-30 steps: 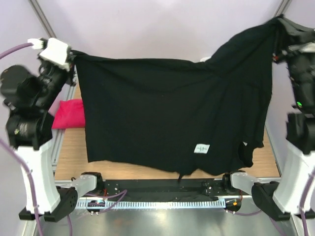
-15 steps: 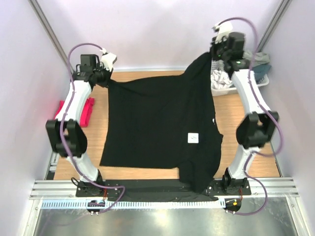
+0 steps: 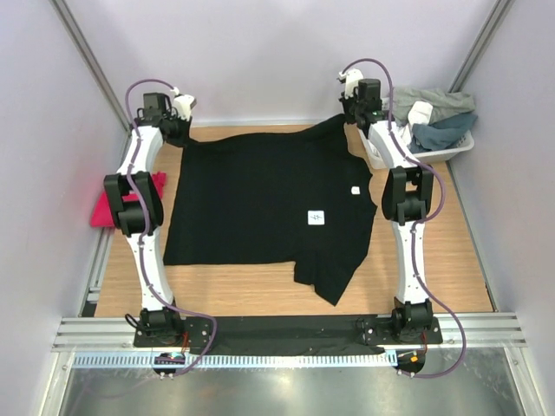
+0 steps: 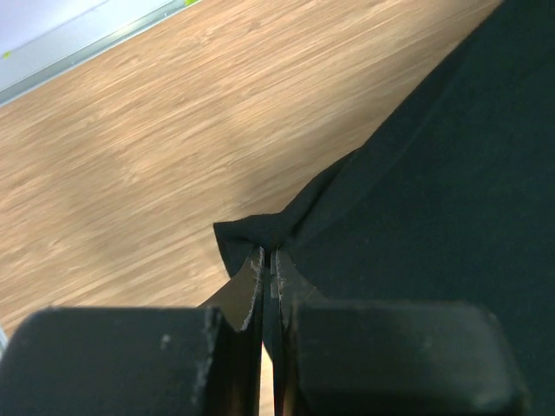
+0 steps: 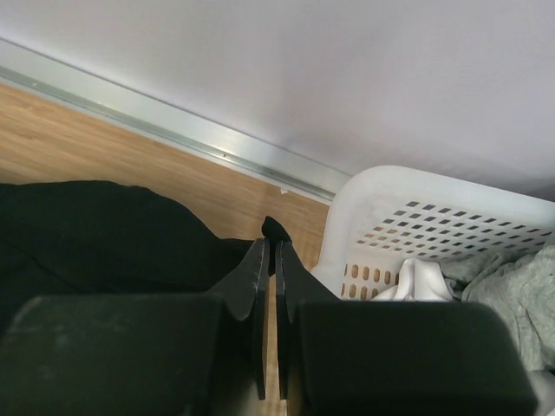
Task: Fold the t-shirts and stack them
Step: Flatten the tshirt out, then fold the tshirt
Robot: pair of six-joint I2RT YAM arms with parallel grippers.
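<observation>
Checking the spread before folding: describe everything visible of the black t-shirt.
The black t-shirt, soft plain cloth, lies spread mostly flat on the wooden table, two small white tags showing. Its near right corner juts out unevenly. The left gripper and right gripper each pinch a far corner, jaws shut.

The left tool (image 4: 270,276), its two dark fingers pressed together, pinches a bunched corner of the plain black cloth t-shirt (image 4: 434,199). The shirt spreads away to the right over the light wooden bench (image 4: 130,147). A silvery metal rail (image 4: 95,39) borders the bench at top left.
</observation>
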